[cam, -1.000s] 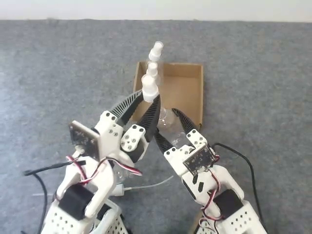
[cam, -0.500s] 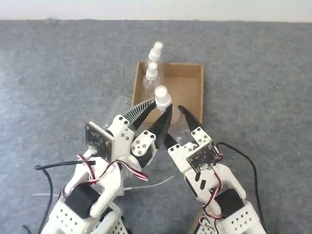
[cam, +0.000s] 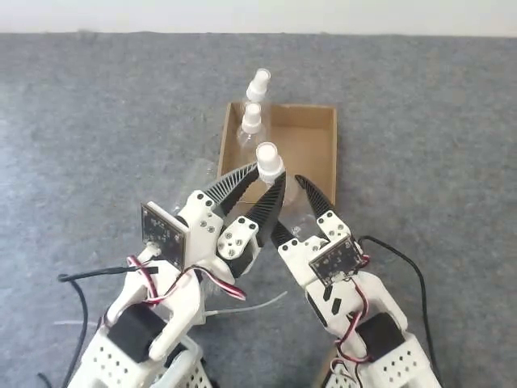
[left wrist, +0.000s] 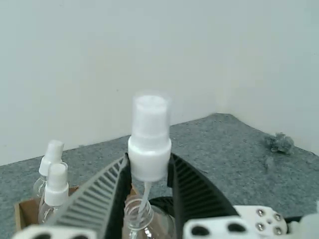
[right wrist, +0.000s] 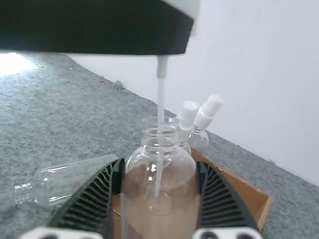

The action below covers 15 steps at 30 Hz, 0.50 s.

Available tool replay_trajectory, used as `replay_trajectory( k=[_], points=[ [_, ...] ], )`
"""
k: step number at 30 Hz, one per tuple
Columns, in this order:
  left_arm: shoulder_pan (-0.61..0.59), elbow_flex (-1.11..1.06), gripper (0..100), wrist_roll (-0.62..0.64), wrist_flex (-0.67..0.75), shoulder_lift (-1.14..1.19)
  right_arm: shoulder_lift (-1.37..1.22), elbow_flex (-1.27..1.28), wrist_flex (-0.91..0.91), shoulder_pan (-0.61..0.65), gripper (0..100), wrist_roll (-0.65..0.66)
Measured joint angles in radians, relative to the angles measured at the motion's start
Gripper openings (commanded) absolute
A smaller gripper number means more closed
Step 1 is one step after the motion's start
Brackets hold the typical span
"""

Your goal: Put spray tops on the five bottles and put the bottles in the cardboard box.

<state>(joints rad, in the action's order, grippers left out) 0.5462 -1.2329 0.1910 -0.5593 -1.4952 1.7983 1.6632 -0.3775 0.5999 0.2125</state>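
Observation:
My left gripper is shut on a white spray top, held upright above the near end of the cardboard box. In the left wrist view the spray top sits between the ribbed fingers, and its thin tube drops into the neck of a clear bottle. My right gripper is shut on that clear bottle, holding it upright just under the top; the tube is inside the neck. Two bottles with spray tops stand at the box's far left corner.
A clear bottle without a top lies on its side on the grey carpet left of the box, faintly seen as the lying bottle. A white tube and black cables trail by the arm bases. Open carpet lies to both sides.
A second ago my left gripper held the spray top farther back and left; it moved over the bottle in my right gripper, which shifted slightly. Nothing has moved in the last half second.

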Motion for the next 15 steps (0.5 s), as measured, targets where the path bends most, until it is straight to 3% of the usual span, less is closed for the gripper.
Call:
replay_trajectory(
  k=[15],
  points=[
    [0.008, 0.0, 2, -0.055, 0.0, -0.002, 0.0, -0.005, 0.031, 0.002, 4.8, 0.0]
  ],
)
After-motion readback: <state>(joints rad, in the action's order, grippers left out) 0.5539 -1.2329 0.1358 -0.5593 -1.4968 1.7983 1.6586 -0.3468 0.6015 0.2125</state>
